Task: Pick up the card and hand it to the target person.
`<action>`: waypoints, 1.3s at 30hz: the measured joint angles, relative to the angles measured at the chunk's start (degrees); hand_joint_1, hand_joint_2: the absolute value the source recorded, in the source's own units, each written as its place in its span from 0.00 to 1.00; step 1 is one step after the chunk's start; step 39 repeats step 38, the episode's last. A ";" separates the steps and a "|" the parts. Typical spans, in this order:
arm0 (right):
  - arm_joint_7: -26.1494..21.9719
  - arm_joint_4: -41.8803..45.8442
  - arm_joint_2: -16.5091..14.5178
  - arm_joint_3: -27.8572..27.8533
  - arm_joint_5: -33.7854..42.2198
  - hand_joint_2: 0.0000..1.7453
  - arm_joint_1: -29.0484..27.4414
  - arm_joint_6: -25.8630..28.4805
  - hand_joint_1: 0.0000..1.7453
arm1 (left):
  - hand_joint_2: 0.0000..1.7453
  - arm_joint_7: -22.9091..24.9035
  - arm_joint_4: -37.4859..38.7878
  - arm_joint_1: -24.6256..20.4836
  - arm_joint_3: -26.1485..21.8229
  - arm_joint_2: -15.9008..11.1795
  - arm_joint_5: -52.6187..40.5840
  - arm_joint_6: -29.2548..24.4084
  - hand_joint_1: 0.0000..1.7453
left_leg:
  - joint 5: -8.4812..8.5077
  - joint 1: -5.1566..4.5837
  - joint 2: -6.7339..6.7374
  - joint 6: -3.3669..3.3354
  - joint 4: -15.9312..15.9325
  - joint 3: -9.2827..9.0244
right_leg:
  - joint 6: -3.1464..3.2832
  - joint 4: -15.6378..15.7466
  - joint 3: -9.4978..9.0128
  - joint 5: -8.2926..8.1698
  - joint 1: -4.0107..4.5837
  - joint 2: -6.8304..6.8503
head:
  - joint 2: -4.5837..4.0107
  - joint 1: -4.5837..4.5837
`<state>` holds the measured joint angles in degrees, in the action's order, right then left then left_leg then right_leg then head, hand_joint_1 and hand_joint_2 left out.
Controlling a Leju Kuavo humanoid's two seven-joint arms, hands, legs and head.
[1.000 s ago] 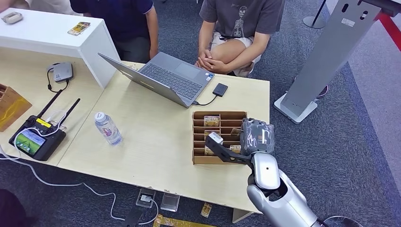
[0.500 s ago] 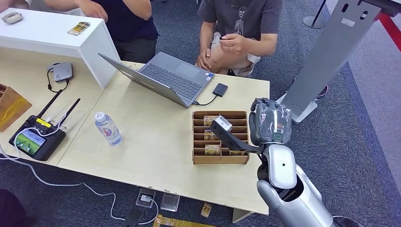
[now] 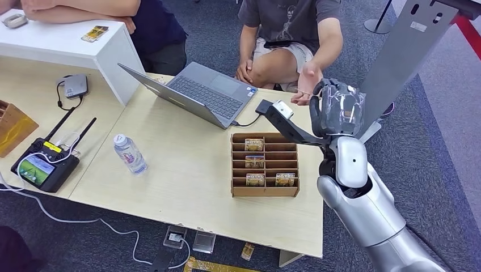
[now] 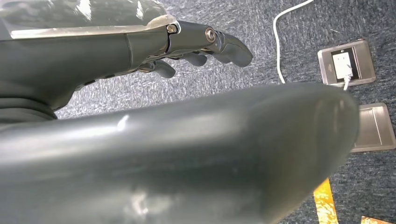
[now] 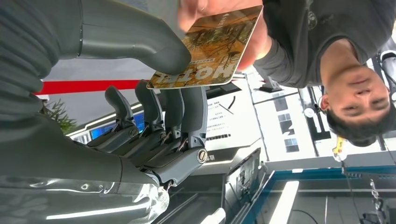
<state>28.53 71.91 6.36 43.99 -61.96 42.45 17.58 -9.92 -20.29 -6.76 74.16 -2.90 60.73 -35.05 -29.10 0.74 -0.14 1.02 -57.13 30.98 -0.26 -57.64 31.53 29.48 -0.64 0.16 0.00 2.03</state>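
1. The robot's right hand (image 3: 339, 109) is raised over the far right corner of the pale wooden table (image 3: 187, 170), its silver arm reaching up from the lower right of the head view.
2. In the right wrist view the card (image 5: 210, 49), printed in orange and brown with the word HOTEL along one edge, is pinched between the thick grey thumb and the dark fingers (image 5: 187, 112) of the right hand (image 5: 154, 93); the other fingers lie side by side, slightly curled beneath it.
3. A person's hand (image 5: 215, 14) touches the far end of the card in that same view; the person wears a dark grey T-shirt.
4. From the head view, the seated person's open hand (image 3: 309, 76) is held out, palm up, just beside the robot's right hand, beyond the table's far edge.
5. A wooden card rack (image 3: 264, 164) sits on the table below the raised arm, several more cards standing in its slots.
6. An open grey laptop (image 3: 198, 90) stands near the rack, with a small black drive (image 3: 264, 107) wired to it.
7. A water bottle (image 3: 129, 154) stands upright towards the table's left side, well apart from the rack.
8. A black controller (image 3: 44, 164) with a lit screen lies on the neighbouring table at the left.
9. The left hand (image 4: 187, 46) hangs over grey carpet, its fingers loosely extended and apart, gripping nothing.
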 joint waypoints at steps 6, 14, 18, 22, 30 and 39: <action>-0.84 -9.86 -2.74 0.74 -0.18 1.00 4.53 0.87 0.80 | 0.00 0.04 0.37 -0.14 0.00 -0.01 -0.16 0.08 0.00 | 0.00 0.00 -0.03 0.00 0.00 0.02 | 0.00 -0.01 0.02 0.00 0.00 0.03 | 0.00 0.06; -0.98 -18.76 -5.43 2.23 -0.65 1.00 6.85 0.51 0.12 | 0.00 0.05 0.84 -0.18 -0.02 -0.01 -0.17 0.08 0.00 | 0.00 0.00 -0.03 0.00 0.00 0.03 | 0.00 -0.01 0.02 0.00 0.00 0.02 | 0.00 0.01; -1.30 -21.55 -6.51 2.97 -0.03 1.00 7.06 0.04 0.00 | 0.00 0.07 0.93 -0.18 -0.02 -0.01 -0.17 0.04 0.00 | 0.00 0.00 -0.02 0.00 0.00 0.02 | 0.00 -0.01 0.03 0.00 0.00 0.02 | 0.00 0.01; -1.95 -23.24 -7.22 3.64 1.46 1.00 7.15 0.76 0.00 | 0.00 0.08 0.98 -0.17 -0.02 -0.01 -0.17 -0.08 0.00 | 0.00 0.00 -0.02 0.00 0.00 0.02 | 0.00 -0.01 0.03 0.00 0.00 0.02 | 0.00 0.03; -8.42 -23.51 -7.66 4.04 13.25 1.00 5.43 11.15 0.00 | 0.00 0.18 1.17 -0.14 -0.11 -0.01 -0.13 -0.55 0.00 | 0.00 0.00 -0.01 0.00 0.00 0.00 | 0.00 -0.01 0.03 0.00 0.00 0.01 | 0.00 0.00; -13.36 -18.63 -7.12 3.62 22.91 1.00 -0.33 17.09 0.00 | 0.00 0.22 1.30 -0.11 -0.42 -0.01 -0.13 -0.58 0.00 | 0.00 0.00 0.01 0.00 0.00 -0.02 | 0.00 0.00 0.04 0.00 0.00 0.00 | 0.00 0.01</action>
